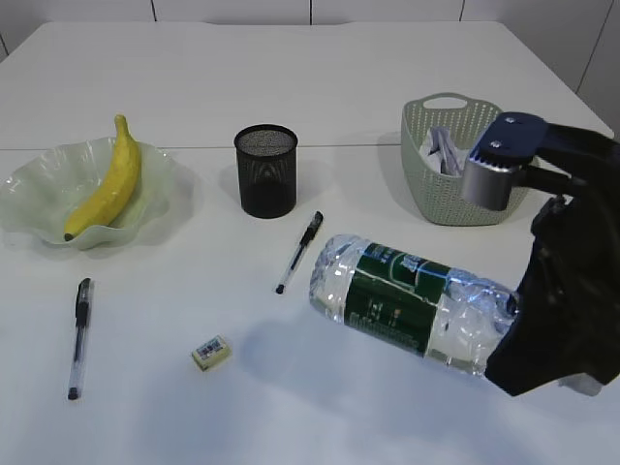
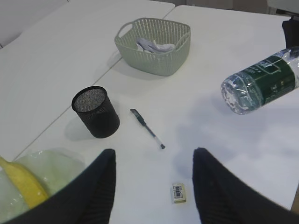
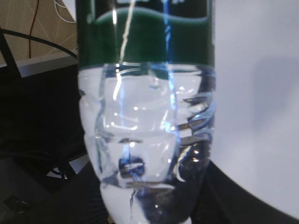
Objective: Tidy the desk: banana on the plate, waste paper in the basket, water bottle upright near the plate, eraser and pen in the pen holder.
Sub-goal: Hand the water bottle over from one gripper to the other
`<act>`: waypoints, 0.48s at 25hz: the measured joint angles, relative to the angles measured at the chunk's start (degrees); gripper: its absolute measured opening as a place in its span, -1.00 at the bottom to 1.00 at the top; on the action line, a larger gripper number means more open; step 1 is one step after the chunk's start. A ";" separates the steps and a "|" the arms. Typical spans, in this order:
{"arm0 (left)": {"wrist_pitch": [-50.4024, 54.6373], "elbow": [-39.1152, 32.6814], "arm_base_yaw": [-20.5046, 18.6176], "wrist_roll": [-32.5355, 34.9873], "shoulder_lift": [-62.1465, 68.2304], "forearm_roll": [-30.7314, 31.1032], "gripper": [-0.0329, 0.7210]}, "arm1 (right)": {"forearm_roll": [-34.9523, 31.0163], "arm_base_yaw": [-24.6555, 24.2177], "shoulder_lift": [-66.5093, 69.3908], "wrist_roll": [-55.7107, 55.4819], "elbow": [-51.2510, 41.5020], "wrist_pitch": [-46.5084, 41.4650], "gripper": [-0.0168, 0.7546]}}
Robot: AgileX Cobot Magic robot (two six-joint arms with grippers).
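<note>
My right gripper is shut on the neck end of the water bottle, a clear bottle with a green label, and holds it on its side above the table; the bottle fills the right wrist view and shows in the left wrist view. The banana lies on the pale green plate. Waste paper is in the green basket. The black mesh pen holder stands mid-table. Two pens and the eraser lie on the table. My left gripper is open.
The table is white with a seam across it behind the plate and holder. In the left wrist view the pen holder, one pen and the basket lie ahead of the jaws. Cables and dark equipment show beside the bottle in the right wrist view.
</note>
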State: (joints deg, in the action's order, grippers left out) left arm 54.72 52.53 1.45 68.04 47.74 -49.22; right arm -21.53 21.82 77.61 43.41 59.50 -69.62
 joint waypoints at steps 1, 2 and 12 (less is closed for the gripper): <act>0.12 0.00 0.39 1.58 0.86 0.00 0.10 | 0.12 0.95 0.00 -0.71 0.00 -0.33 -0.10; 0.12 0.00 1.01 3.42 1.65 0.00 0.10 | 0.34 1.92 0.00 -1.36 0.00 -0.47 -0.10; -1.64 0.00 15.85 13.44 7.00 3.35 0.10 | 0.99 5.47 0.33 -4.18 3.40 -1.20 -0.10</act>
State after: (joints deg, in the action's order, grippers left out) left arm 53.08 52.53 17.30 81.49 54.74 -45.87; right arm -20.53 27.29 77.94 39.23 62.90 -70.83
